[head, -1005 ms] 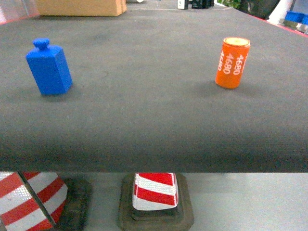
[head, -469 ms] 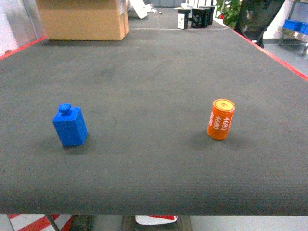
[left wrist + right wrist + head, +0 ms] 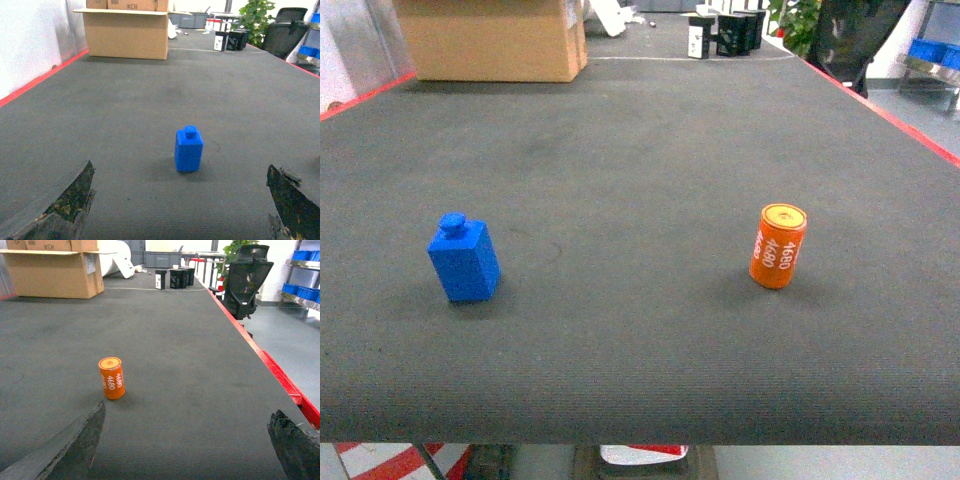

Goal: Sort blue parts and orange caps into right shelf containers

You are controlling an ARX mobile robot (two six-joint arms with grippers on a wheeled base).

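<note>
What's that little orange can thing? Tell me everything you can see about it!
The orange cap is a short, smooth cylinder that looks like plastic, bright orange with a paler round top. White print reading 4680 runs down its side, more than once. It stands upright on the dark grey table, to the right in the head view, well apart from the blue part. Only the table touches it; no gripper holds it.
</note>
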